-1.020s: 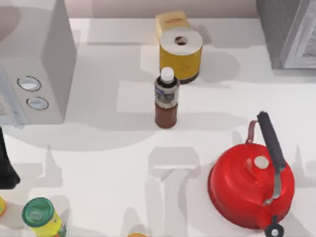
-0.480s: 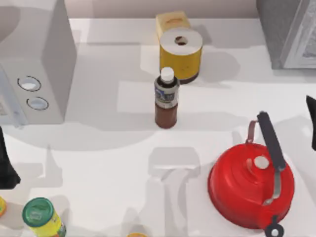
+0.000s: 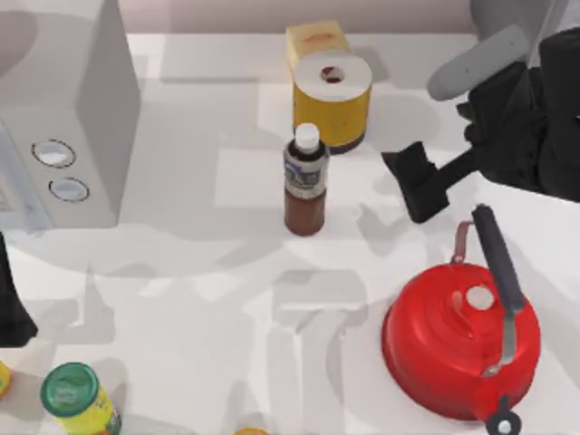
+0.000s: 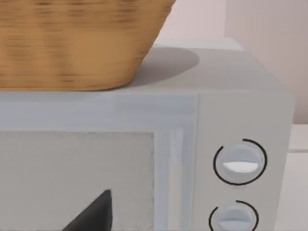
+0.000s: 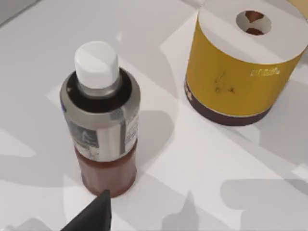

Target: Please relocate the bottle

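Near the centre of the top view, the bottle (image 3: 305,179) was seen standing upright on the tabletop (image 3: 208,299), just below the yellow canister (image 3: 332,98) and apart from it. It was judged to be light and rigid, its smooth label band probably somewhat slippery, and its slim, tall form likely to tip if pushed at the cap. A hold around the dark lower body or the label band, well under the white cap, was judged safest.

At the right of the frame, between the bottle and the upper right corner, the right gripper (image 3: 419,184) was seen above the red kettle (image 3: 460,340), well apart from the bottle; whether its fingers were open or closed could not be told. The left gripper (image 3: 11,299) was parked at the left edge, facing the microwave (image 4: 192,159), its fingers equally unreadable.

Half a second before, merely a dark tip of the right arm had been visible at the right edge; by now it had been brought far inward. The bottle had not been moved.
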